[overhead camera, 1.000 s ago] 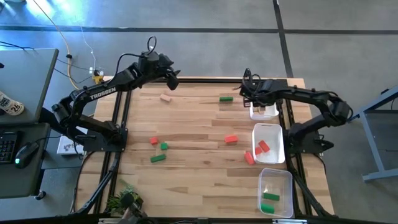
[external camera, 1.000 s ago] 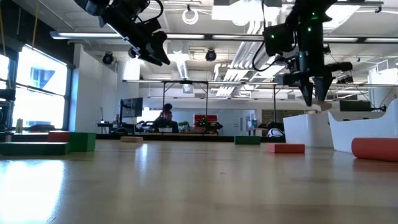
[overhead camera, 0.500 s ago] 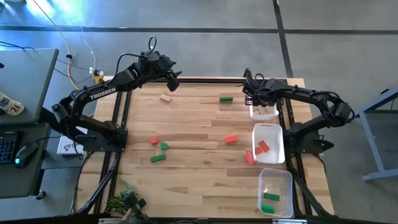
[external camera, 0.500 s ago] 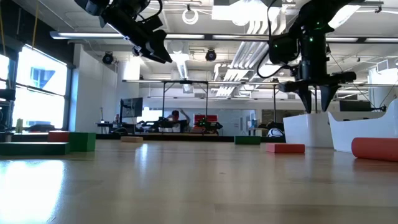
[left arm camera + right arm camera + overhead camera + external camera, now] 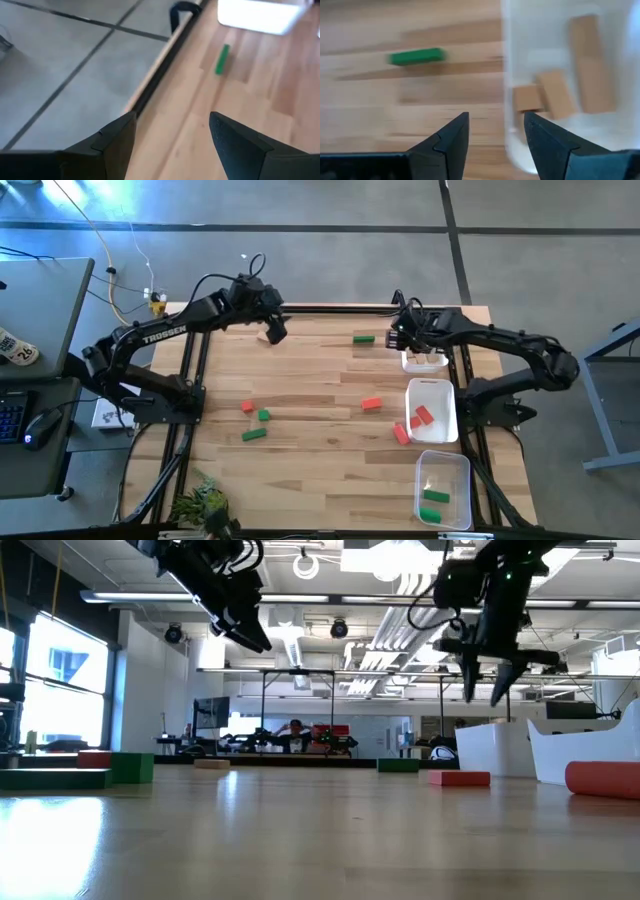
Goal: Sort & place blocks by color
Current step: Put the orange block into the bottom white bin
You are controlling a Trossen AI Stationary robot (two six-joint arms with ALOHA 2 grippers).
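My left gripper [image 5: 274,331] hangs open above the table's far left, over a tan block [image 5: 212,764] that lies flat on the wood. My right gripper [image 5: 399,340] hangs open at the left rim of a white tray [image 5: 425,361] holding several tan blocks [image 5: 555,92]. A green block [image 5: 363,338] lies between the two grippers. Loose on the table are a red block [image 5: 371,404], another red one [image 5: 247,407] and two green ones [image 5: 263,415] [image 5: 253,434]. Neither gripper holds anything.
A second white tray [image 5: 445,388] holds red blocks, with one red block [image 5: 401,433] at its left wall. A clear tray [image 5: 444,460] at the near right holds green blocks. A black frame rail [image 5: 165,60] runs along the far edge.
My right gripper has opened above the tan-block tray and let a tan block fall into it. It has then risen a little, tipped, and gone toward the tray's left rim. My left gripper has gone down and toward the tan block, staying open.
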